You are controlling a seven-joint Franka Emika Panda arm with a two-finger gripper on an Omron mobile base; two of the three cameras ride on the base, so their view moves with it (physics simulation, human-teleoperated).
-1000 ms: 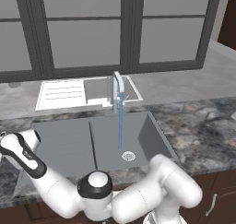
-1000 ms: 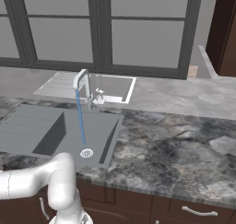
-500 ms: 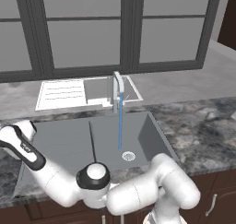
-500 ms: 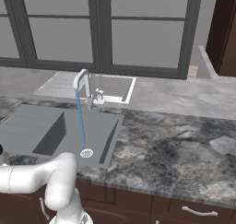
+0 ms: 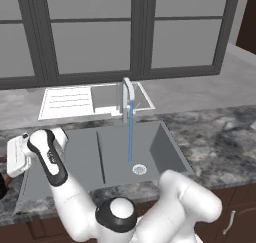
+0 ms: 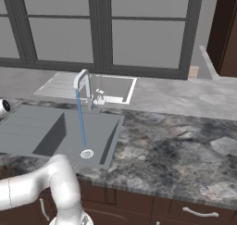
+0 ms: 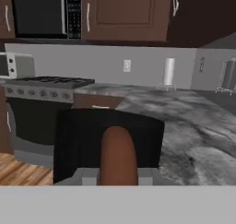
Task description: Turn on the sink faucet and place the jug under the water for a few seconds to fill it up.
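Left base view first: the water point(image 5: 130, 137) is on, a thin blue stream dropping straight from the sink faucet point(image 5: 127, 99) to the round drain in the sink point(image 5: 165, 144). The arm reaches far left across the marbled bench point(image 5: 220, 129), its white hand hanging over the left end beside the drainboard. At the very left edge, low down, a sliver of something dark and reddish may be the jug, but it is too cut off to be sure.

Right base view: same stream, same faucet, the basin sitting left of centre. A rounded tip of the arm peeks in at the far left edge, level with the drainboard, and its large white links fill the lower left.

Hand view now, and here is the story: the jug point(image 7: 108, 142) sits right up against the camera, black body with its reddish-brown handle point(image 7: 119, 156) running down the middle. The fingers have closed in nearly all the way, and by the look of it they are clamped on that handle.

To do this well, I'd say lift straight up before travelling, keep the jug upright, then carry it right across the drainboard and set its mouth squarely under the stream, clear of the spout.
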